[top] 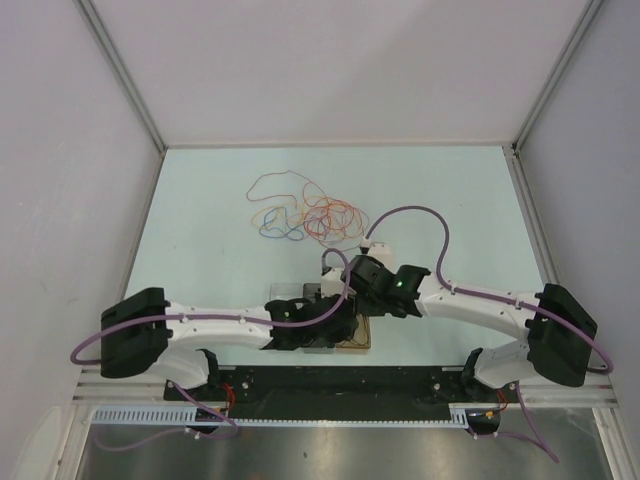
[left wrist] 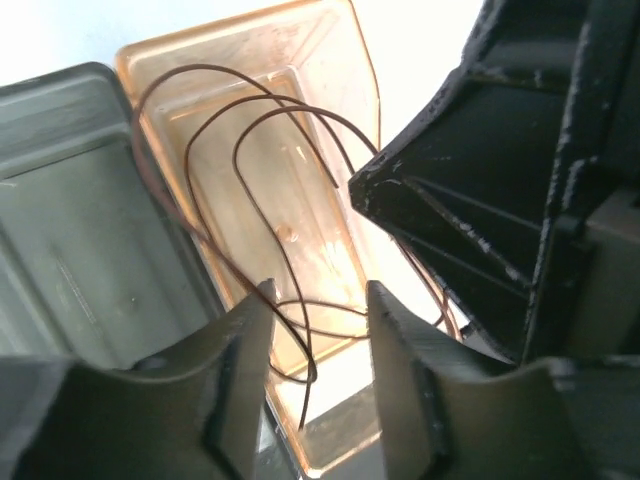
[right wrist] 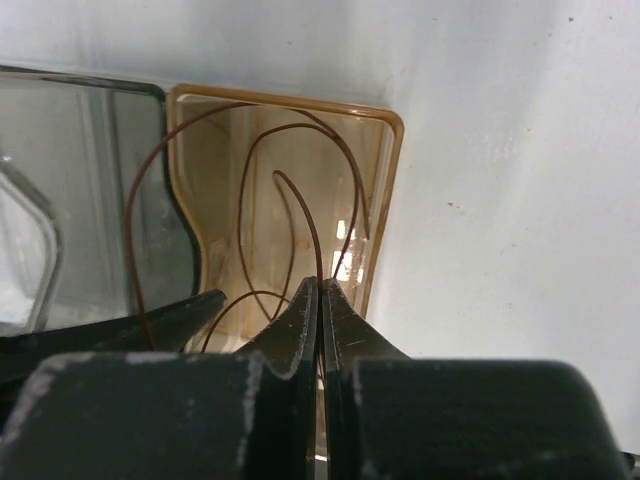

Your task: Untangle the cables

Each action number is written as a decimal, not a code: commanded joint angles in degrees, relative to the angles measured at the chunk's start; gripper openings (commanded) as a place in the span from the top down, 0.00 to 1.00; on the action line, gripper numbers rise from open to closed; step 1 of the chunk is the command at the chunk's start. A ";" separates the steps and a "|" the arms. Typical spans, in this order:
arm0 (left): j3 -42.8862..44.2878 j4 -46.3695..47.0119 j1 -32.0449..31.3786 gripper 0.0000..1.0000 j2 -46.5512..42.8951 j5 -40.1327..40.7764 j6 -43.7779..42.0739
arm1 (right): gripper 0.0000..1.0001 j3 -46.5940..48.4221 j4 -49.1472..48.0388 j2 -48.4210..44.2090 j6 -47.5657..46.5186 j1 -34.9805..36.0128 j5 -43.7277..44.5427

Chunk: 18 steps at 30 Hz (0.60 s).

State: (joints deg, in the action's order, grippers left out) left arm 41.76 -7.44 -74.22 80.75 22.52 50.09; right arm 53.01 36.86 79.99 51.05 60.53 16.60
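Note:
A loose tangle of thin cables (top: 305, 215) in red, orange, blue and pale yellow lies mid-table. One dark brown cable (right wrist: 243, 200) loops over a clear orange tray (right wrist: 385, 190). My right gripper (right wrist: 320, 285) is shut on a strand of it, right above the tray. In the left wrist view the same brown cable (left wrist: 215, 130) curls over the orange tray (left wrist: 330, 60). My left gripper (left wrist: 320, 295) stands open there, with a strand running loose between its fingers. Both grippers meet near the table's front, left (top: 335, 310) and right (top: 358, 275).
A dark grey tray (left wrist: 70, 200) sits against the orange one on its left, seen also as a smoky clear tray (right wrist: 100, 130). White walls close in the table (top: 200, 250) on three sides. Thick purple arm cables (top: 420, 215) arch over the arms.

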 commanded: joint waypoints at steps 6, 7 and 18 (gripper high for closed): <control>9.39 -11.09 -0.23 0.34 -5.07 4.54 -1.31 | 0.94 0.42 -2.85 -6.24 -1.91 -1.47 -2.45; 10.96 -13.28 -0.23 0.31 -5.25 4.98 -1.31 | 0.88 0.60 -2.85 -6.94 -2.26 -1.73 -3.15; 14.58 -19.10 4.95 0.17 -9.82 6.66 -5.17 | 0.55 2.35 -1.97 -10.37 -4.20 -2.78 -4.03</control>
State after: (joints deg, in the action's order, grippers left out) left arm 53.65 -27.59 -71.96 74.32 28.40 47.44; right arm 53.01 36.51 71.40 47.66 57.93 13.91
